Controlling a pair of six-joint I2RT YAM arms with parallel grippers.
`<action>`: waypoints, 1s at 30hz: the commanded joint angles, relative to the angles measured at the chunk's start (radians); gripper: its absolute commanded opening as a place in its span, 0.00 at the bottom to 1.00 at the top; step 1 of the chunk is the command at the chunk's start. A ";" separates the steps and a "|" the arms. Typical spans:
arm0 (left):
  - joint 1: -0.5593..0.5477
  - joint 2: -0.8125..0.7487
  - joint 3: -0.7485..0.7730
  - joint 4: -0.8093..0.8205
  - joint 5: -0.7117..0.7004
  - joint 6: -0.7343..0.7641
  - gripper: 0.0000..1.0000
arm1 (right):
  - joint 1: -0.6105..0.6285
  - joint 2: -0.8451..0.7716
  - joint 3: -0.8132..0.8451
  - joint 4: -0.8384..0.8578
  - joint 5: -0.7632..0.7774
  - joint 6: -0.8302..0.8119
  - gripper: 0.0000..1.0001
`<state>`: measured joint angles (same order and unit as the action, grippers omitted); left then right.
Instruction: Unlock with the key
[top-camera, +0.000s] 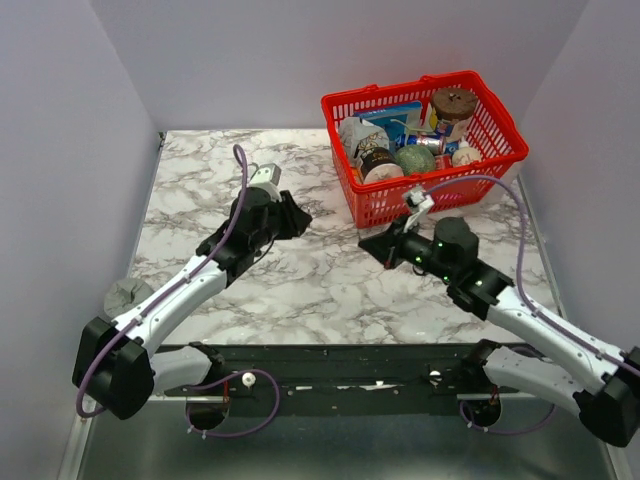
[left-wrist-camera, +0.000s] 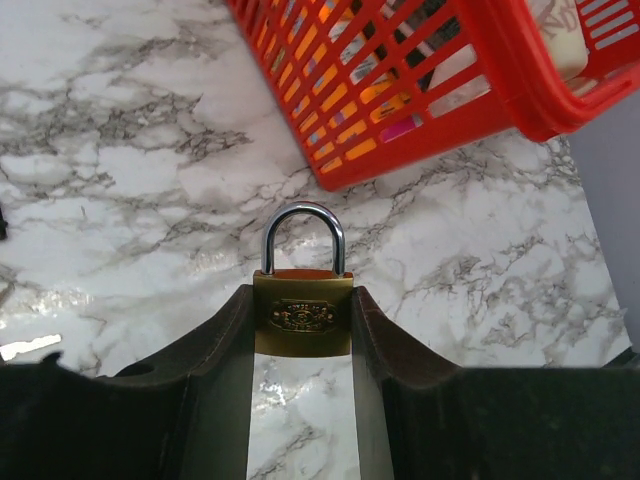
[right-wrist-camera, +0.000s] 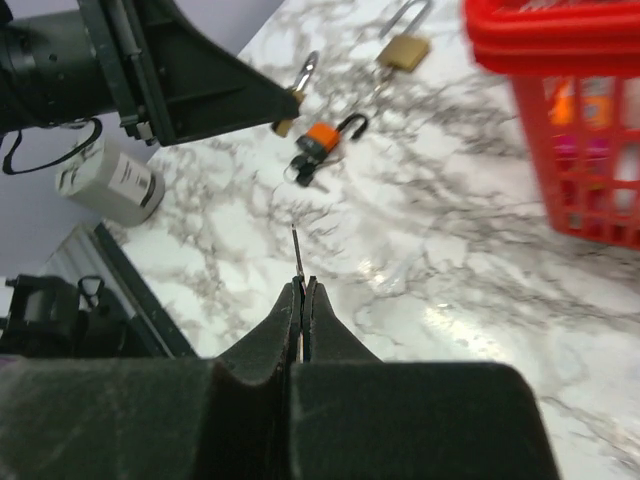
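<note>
A brass padlock (left-wrist-camera: 302, 315) is gripped by its body in the left claw (left-wrist-camera: 302, 296), with its shackle pointed toward the red basket (left-wrist-camera: 505, 100). A thin key (right-wrist-camera: 297, 252), seen edge-on, is pinched in the right claw (right-wrist-camera: 303, 290), near the basket's front.

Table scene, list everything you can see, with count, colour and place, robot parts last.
table: one, white-grey marble, under everything
basket: one, red, far right of the table
groceries: several, mixed colours, inside the basket
held padlock: one, brass with steel shackle, between the left jaws
loose padlock: one, brass, on the table near the basket
orange padlock: one, orange and black, on the table, apart from the loose padlock
key: one, thin metal, between the right jaws
cylinder: one, pale grey, left table edge
left gripper: one, black, jaws shut on the held padlock
right gripper: one, black, jaws shut on the key
</note>
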<state>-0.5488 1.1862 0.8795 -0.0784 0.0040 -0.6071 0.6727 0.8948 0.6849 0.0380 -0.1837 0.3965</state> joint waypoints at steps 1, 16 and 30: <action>0.082 -0.033 -0.117 0.129 0.120 -0.166 0.00 | 0.077 0.169 0.045 0.152 -0.019 0.088 0.01; 0.139 -0.054 -0.188 0.192 0.177 -0.226 0.00 | 0.168 0.601 0.217 0.253 -0.042 0.156 0.01; 0.142 -0.057 -0.195 0.203 0.188 -0.233 0.00 | 0.169 0.696 0.269 0.283 -0.056 0.200 0.01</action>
<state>-0.4126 1.1473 0.6933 0.0792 0.1673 -0.8242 0.8368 1.5658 0.9165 0.2714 -0.2249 0.5743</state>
